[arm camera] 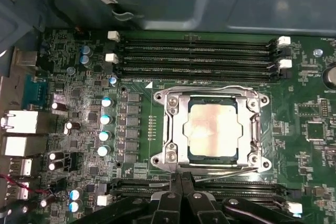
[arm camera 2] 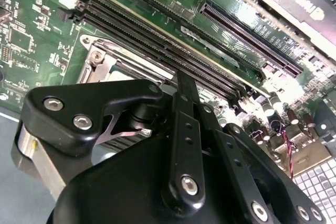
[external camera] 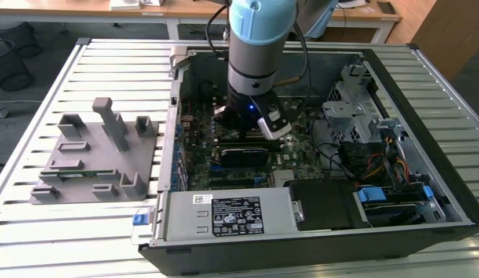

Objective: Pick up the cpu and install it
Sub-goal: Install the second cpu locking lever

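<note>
Gripper (arm camera: 181,203) hangs low over motherboard (arm camera: 315,156), inside open computer case (external camera: 424,191). Fingers (arm camera: 181,184) pressed together, holding nothing, tips just beside socket frame (arm camera: 173,129). Cpu (arm camera: 212,129) sits flat in socket frame, silver top showing, wire lever (arm camera: 220,170) running along frame edge nearest gripper. Memory slots (arm camera: 199,53) lie past cpu, on side away from gripper. In exterior view, grey holder block (external camera: 96,153) rests on slatted surface (external camera: 38,237), close beside case, toward exterior view's left.
</note>
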Controlling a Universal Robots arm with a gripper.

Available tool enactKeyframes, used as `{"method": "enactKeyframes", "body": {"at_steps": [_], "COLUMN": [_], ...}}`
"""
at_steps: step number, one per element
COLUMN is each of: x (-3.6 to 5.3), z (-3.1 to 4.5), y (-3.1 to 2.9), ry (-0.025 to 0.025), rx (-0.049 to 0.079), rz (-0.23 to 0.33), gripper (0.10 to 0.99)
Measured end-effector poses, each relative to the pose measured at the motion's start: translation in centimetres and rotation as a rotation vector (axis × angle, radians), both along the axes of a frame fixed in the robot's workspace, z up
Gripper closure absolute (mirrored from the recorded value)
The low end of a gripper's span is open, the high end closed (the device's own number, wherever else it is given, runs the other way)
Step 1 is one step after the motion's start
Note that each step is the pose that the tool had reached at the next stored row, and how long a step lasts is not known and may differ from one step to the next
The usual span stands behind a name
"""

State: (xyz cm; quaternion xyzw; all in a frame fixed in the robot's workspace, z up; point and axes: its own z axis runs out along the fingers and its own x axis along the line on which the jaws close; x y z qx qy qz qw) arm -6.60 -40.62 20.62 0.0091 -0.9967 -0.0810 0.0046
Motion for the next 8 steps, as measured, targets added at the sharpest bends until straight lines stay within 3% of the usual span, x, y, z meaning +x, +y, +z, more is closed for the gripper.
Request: {"method": "enactKeyframes", "body": {"at_steps": [8], "x": [-0.37], "z": [-0.05], "y": [-0.84], "ry": [-0.0002], "rx": [0.053], "rz": [0.000], "gripper": [0.980]}}
